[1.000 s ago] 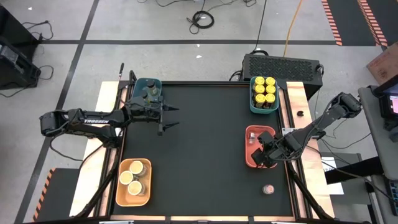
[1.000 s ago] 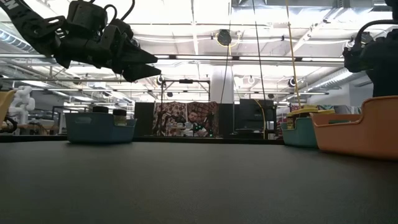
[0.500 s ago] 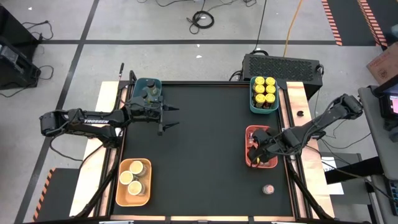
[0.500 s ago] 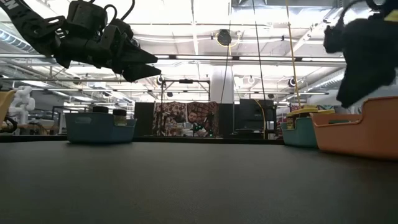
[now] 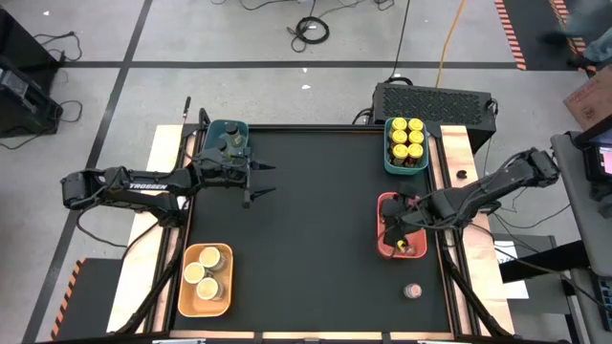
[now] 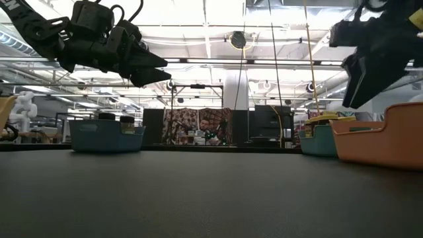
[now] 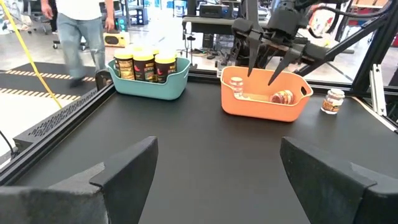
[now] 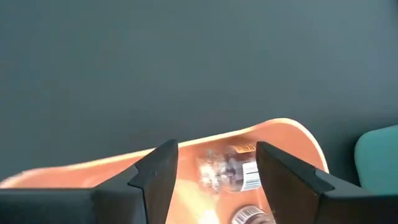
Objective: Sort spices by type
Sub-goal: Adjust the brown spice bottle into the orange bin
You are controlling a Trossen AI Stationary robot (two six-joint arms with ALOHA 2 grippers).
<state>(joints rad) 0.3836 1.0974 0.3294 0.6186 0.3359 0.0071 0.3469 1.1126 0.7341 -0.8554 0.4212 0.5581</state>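
My right gripper (image 5: 390, 227) hangs open over the salmon tray (image 5: 381, 203), fingers pointing down into it above a small clear jar (image 8: 225, 168) that lies inside; it touches nothing. The left wrist view shows its spread fingers (image 7: 267, 59) above the tray's jars (image 7: 236, 86). One pinkish-lidded jar (image 5: 413, 290) stands alone on the mat near the table's near right corner. Yellow-lidded jars (image 5: 406, 134) fill the teal tray, dark-lidded jars (image 5: 229, 143) the blue tray, tan-lidded jars (image 5: 203, 269) the orange tray. My left gripper (image 5: 263, 182) waits open above the mat beside the blue tray.
The four trays sit near the corners of the black mat (image 5: 316, 239), whose middle is bare. A black box (image 5: 435, 100) stands behind the far edge. A person (image 7: 78, 31) walks in the room beyond the table.
My right gripper has moved toward the table's left and slightly far, from the salmon tray's near right part to over its middle, and it has risen out of the tray. The left arm has kept still.
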